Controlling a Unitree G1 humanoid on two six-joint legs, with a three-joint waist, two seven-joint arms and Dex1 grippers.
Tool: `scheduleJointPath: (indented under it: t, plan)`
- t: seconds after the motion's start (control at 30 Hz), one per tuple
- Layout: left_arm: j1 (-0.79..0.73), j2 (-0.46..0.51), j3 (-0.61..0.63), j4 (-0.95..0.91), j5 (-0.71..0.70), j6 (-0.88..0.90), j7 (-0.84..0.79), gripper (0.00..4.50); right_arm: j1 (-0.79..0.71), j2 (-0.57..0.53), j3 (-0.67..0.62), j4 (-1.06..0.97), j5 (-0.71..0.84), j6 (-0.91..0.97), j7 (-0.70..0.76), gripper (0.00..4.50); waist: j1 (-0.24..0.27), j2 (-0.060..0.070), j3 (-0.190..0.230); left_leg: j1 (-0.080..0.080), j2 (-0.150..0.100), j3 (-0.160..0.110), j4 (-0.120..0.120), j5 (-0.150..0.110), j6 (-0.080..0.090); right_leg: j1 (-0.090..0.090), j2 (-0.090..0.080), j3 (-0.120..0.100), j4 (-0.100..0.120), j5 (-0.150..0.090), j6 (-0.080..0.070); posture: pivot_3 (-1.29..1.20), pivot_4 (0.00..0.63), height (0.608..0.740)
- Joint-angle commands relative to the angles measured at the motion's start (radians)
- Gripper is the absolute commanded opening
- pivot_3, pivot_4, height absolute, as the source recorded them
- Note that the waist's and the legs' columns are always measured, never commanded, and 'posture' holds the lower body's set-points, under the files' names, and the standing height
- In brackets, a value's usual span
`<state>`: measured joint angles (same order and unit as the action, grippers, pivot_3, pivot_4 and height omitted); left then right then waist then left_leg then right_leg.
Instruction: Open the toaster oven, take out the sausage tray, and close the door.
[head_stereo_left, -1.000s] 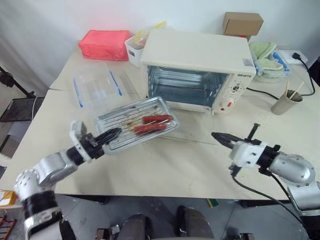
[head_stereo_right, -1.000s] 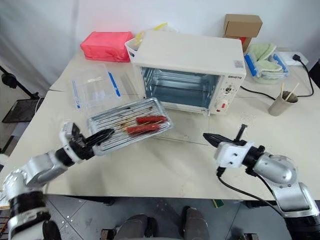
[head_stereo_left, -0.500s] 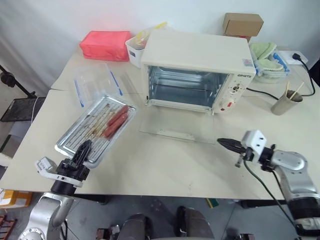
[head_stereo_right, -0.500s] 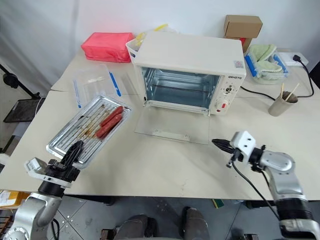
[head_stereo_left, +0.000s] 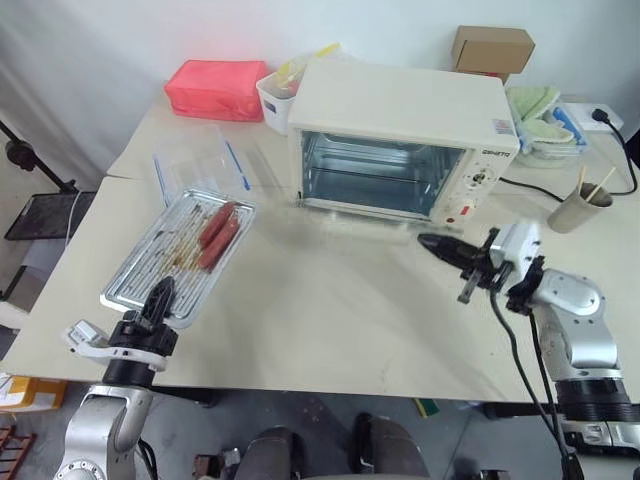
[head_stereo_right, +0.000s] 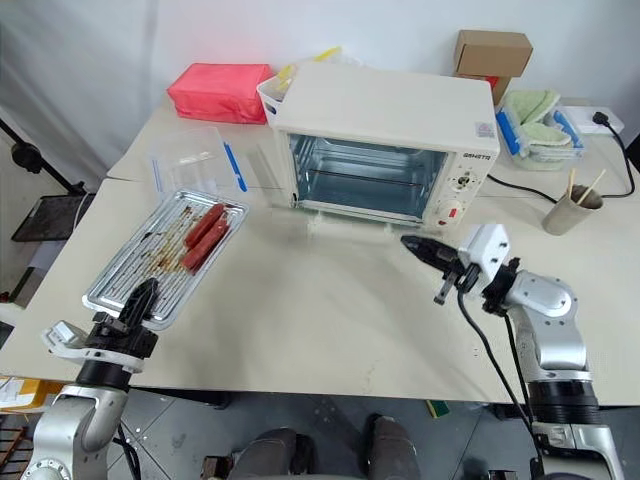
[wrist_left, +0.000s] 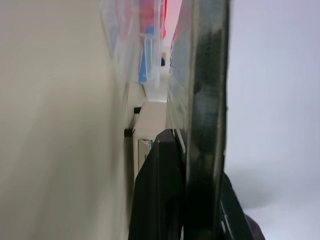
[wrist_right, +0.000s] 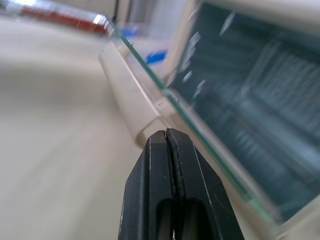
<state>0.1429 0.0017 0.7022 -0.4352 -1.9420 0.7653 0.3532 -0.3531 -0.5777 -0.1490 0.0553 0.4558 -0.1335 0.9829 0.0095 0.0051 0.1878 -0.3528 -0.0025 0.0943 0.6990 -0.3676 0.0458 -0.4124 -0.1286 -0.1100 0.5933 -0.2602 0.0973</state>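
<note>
Where the head camera looks down over the cream tabletop (head_stereo_left: 330, 320), the cream-white boxy toaster oven (head_stereo_left: 405, 135) stands at the far middle, and its clear glass door with a cream bar handle (head_stereo_right: 350, 218) shows as a blurred streak part-way raised in front of the open cavity. Just right of that streak the right gripper (head_stereo_left: 428, 242) points toward the oven front with its two black fingers pressed together, holding nothing. At the table's left, the shallow silvery ridged sausage tray (head_stereo_left: 175, 255) carries red sausages (head_stereo_left: 218, 232) toward its far end; its near end, short of the front edge, is where the left gripper (head_stereo_left: 160, 296) is clamped on its rim. Beyond the tray lies a clear plastic box with blue clips (head_stereo_left: 200, 165), then a pink pouch (head_stereo_left: 212, 88); a brown cardboard box (head_stereo_left: 492, 48) and a paper cup with sticks (head_stereo_left: 580, 205) sit on the right side. From the left wrist, the tray's dark edge (wrist_left: 205, 100) runs straight out from between the closed black fingers (wrist_left: 160, 200), with the clear box (wrist_left: 132, 40) and the oven (wrist_left: 150, 125) beyond. From the right wrist, the shut fingertips (wrist_right: 167, 142) sit right at the door's handle (wrist_right: 125, 97), whether touching cannot be told, and the tilted glass pane's edge (wrist_right: 165, 87) slants past them
</note>
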Motion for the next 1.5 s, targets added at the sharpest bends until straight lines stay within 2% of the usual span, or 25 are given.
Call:
scheduleJointPath:
  t: [0.03, 0.13, 0.2, 0.3, 0.37, 0.4, 0.47, 0.5, 0.53, 0.7, 0.77, 0.9, 0.97, 1.1, 1.2, 1.4, 1.5]
  plan:
    - [-0.009, 0.018, -0.008, -0.02, -0.03, 0.015, -0.026, 0.0, -0.056, 0.017, -0.084, -0.086, 0.099, 0.071, -0.096, 0.04, 0.0, 0.0, 0.0, 0.0, 0.0, 0.0, 0.0, 0.0, 0.0, 0.0, 0.0, 0.0, 0.0, 0.0, 0.0, 0.0, 0.15, 0.74]
    - [-0.025, 0.037, -0.015, 0.001, -0.03, 0.041, -0.031, 0.0, -0.061, 0.004, -0.122, -0.156, 0.181, 0.178, -0.14, 0.04, 0.002, 0.0, 0.0, -0.001, 0.0, 0.0, 0.0, 0.0, 0.0, -0.001, 0.0, 0.0, 0.0, 0.0, 0.0, 0.0, 0.15, 0.74]
    - [-0.033, 0.05, -0.02, 0.014, -0.03, 0.062, -0.037, 0.0, -0.029, -0.018, -0.141, -0.203, 0.232, 0.23, -0.112, 0.04, 0.006, 0.0, 0.0, -0.001, 0.0, -0.001, -0.001, -0.001, 0.001, -0.001, 0.0, -0.001, 0.0, 0.0, 0.0, 0.0, 0.15, 0.74]
    - [-0.053, 0.085, -0.04, 0.054, -0.03, 0.117, -0.051, 0.0, 0.089, -0.07, -0.165, -0.269, 0.231, 0.226, -0.023, 0.61, 0.019, 0.0, 0.0, -0.002, 0.0, -0.002, -0.001, -0.002, 0.003, 0.0, 0.0, -0.001, 0.0, 0.0, 0.0, 0.0, 0.15, 0.74]
    - [-0.069, 0.119, -0.055, 0.092, -0.03, 0.167, -0.075, 0.0, 0.178, -0.1, -0.175, -0.311, 0.223, 0.224, 0.024, 1.33, 0.018, 0.0, 0.0, -0.002, -0.001, -0.002, -0.001, -0.003, 0.004, 0.0, 0.0, -0.001, 0.0, 0.0, 0.0, 0.0, 0.15, 0.74]
    - [-0.08, 0.14, -0.065, 0.118, -0.03, 0.197, -0.087, 0.0, 0.229, -0.114, -0.182, -0.335, 0.22, 0.218, 0.051, 1.56, 0.016, 0.0, 0.0, -0.002, -0.001, -0.001, -0.001, -0.003, 0.005, 0.0, -0.001, -0.001, -0.001, 0.0, 0.001, 0.0, 0.15, 0.74]
    - [-0.101, 0.218, -0.105, 0.191, -0.03, 0.287, -0.129, 0.0, 0.346, -0.134, -0.206, -0.391, 0.225, 0.213, 0.097, 2.21, 0.017, 0.0, 0.0, -0.002, -0.002, 0.0, -0.001, -0.004, 0.006, 0.001, -0.001, -0.001, -0.002, 0.001, 0.002, 0.0, 0.15, 0.74]
    - [-0.115, 0.242, -0.119, 0.221, -0.03, 0.317, -0.142, 0.0, 0.392, -0.142, -0.216, -0.411, 0.225, 0.209, 0.117, 2.28, 0.018, 0.0, 0.0, -0.002, -0.002, -0.001, -0.001, -0.004, 0.006, 0.001, -0.001, -0.001, -0.001, 0.001, 0.002, 0.0, 0.15, 0.74]
    - [-0.134, 0.281, -0.139, 0.259, -0.03, 0.356, -0.169, 0.0, 0.428, -0.143, -0.229, -0.43, 0.228, 0.212, 0.119, 2.76, 0.017, 0.0, 0.0, -0.002, -0.002, 0.0, -0.001, -0.004, 0.006, 0.001, 0.0, -0.001, -0.001, 0.001, 0.002, 0.0, 0.15, 0.74]
    - [-0.25, 0.439, -0.251, 0.459, -0.03, 0.517, -0.269, 0.0, 0.621, -0.152, -0.287, -0.506, 0.215, 0.21, 0.148, 4.37, 0.015, 0.0, 0.0, 0.0, -0.002, 0.0, 0.0, -0.004, 0.005, 0.002, 0.001, 0.001, -0.001, 0.001, 0.002, 0.0, 0.15, 0.74]
    - [-0.304, 0.481, -0.306, 0.528, -0.03, 0.554, -0.286, 0.0, 0.678, -0.144, -0.308, -0.541, 0.217, 0.207, 0.148, 4.44, 0.015, 0.001, 0.0, 0.0, -0.001, 0.0, -0.001, -0.005, 0.003, 0.001, 0.0, 0.001, 0.0, 0.001, 0.002, 0.0, 0.15, 0.74]
    - [-0.511, 0.534, -0.497, 0.716, -0.03, 0.632, -0.295, 0.0, 0.829, -0.101, -0.363, -0.634, 0.212, 0.183, 0.13, 4.44, 0.034, 0.001, 0.0, 0.0, -0.002, -0.001, -0.001, -0.006, -0.001, 0.001, 0.0, 0.0, 0.001, 0.001, 0.002, 0.0, 0.15, 0.74]
    - [-0.552, 0.555, -0.535, 0.763, -0.027, 0.651, -0.313, 0.0, 0.853, -0.092, -0.367, -0.657, 0.209, 0.179, 0.118, 4.44, 0.034, 0.0, 0.0, 0.0, -0.003, 0.0, -0.001, -0.006, -0.001, 0.001, 0.001, 0.001, 0.001, 0.002, 0.004, 0.0, 0.15, 0.74]
    - [-0.659, 0.548, -0.615, 0.863, 0.084, 0.72, -0.38, 0.0, 0.897, -0.067, -0.388, -0.707, 0.221, 0.183, 0.082, 4.44, 0.027, 0.0, 0.0, 0.0, -0.003, 0.001, -0.001, -0.006, -0.002, 0.001, 0.006, 0.002, 0.0, 0.002, 0.004, 0.0, 0.15, 0.74]
    - [-0.748, 0.504, -0.675, 0.925, 0.231, 0.757, -0.439, 0.0, 0.949, -0.06, -0.423, -0.721, 0.214, 0.173, 0.09, 4.44, 0.04, 0.001, -0.001, 0.0, -0.002, 0.001, -0.001, -0.006, -0.002, 0.001, 0.009, 0.003, 0.0, 0.002, 0.004, 0.0, 0.15, 0.74]
    - [-0.85, 0.427, -0.701, 1.005, 0.491, 0.735, -0.546, 0.0, 0.995, -0.047, -0.451, -0.739, 0.212, 0.168, 0.072, 4.44, 0.062, 0.003, -0.002, 0.001, -0.003, 0.001, -0.001, -0.006, -0.002, 0.003, 0.01, 0.004, -0.003, 0.003, 0.006, 0.0, 0.15, 0.74]
    - [-0.875, 0.389, -0.697, 1.006, 0.584, 0.739, -0.595, 0.67, 1.004, -0.044, -0.451, -0.743, 0.208, 0.166, 0.061, 4.5, 0.072, 0.005, -0.004, 0.001, -0.005, 0.0, 0.0, -0.006, -0.003, 0.003, 0.007, 0.006, -0.004, 0.004, 0.006, 0.0, 0.15, 0.74]
